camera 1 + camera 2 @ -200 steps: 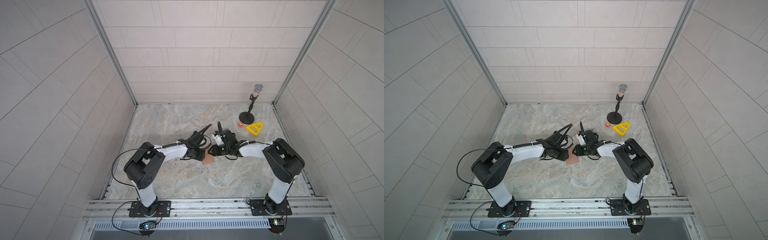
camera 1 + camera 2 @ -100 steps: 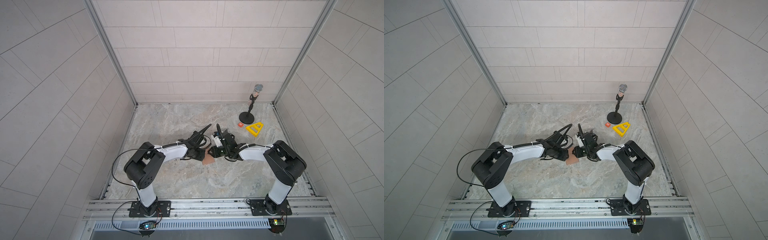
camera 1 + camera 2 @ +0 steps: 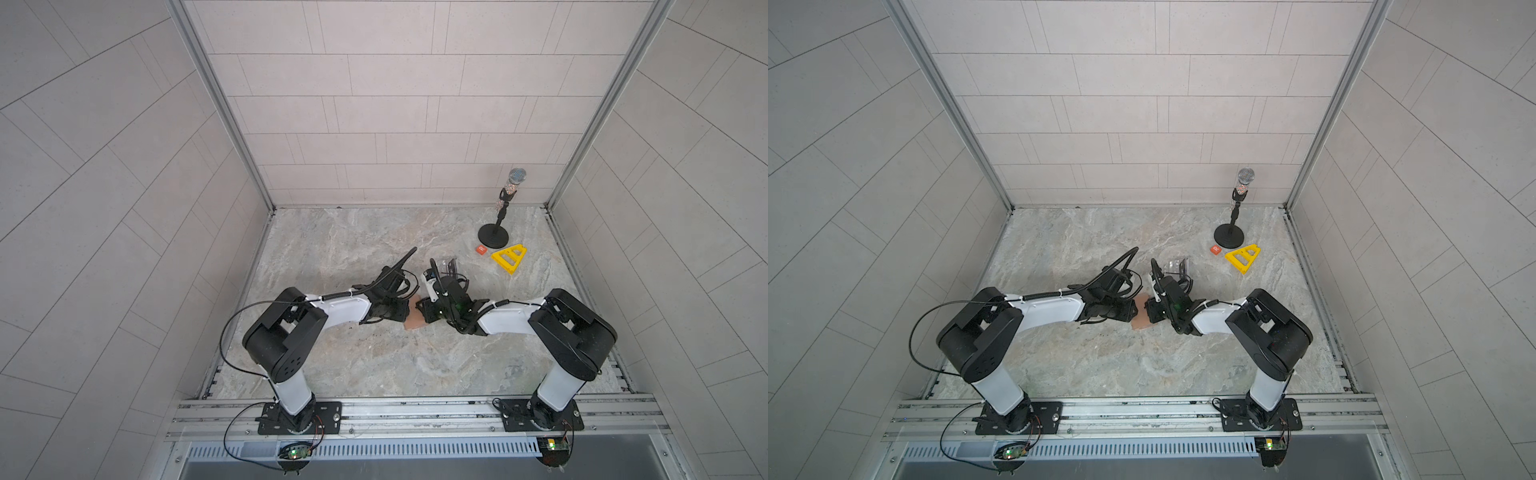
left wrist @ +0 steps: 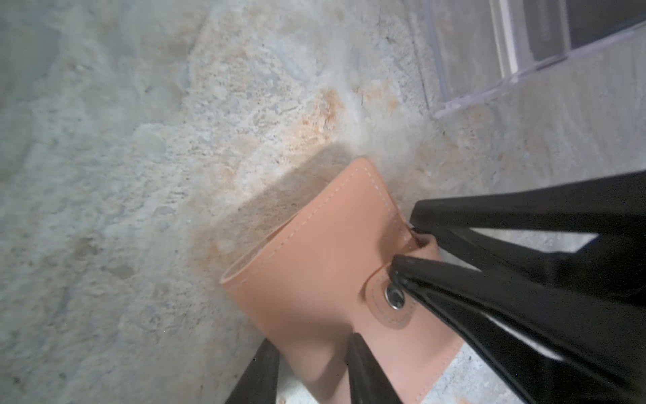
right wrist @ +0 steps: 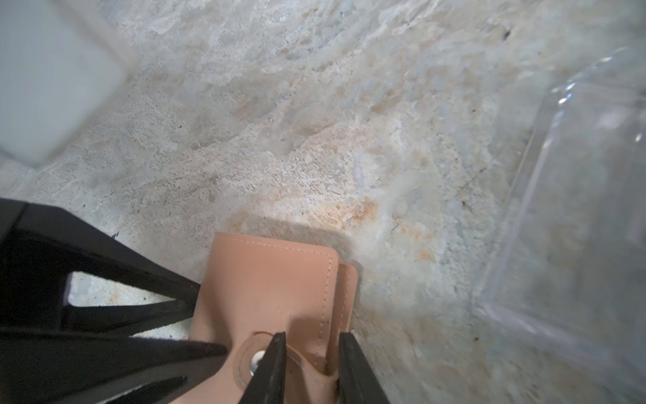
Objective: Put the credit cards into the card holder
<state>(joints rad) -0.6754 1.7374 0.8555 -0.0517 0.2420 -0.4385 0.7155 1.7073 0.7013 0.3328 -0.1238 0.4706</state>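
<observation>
Opening step, I reckon: my left claw (image 4: 313,341) clamps the card holder (image 4: 314,262), tilted on the tabletop (image 3: 374,353) at centre; right claw (image 5: 311,335) pinches its snap tab (image 5: 244,356); next, peel that tab free gently.

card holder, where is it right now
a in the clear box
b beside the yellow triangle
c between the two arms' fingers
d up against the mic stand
c: the left wrist view shows the card holder between the left fingers and the right fingers, outside the clear box; both top views agree.
</observation>
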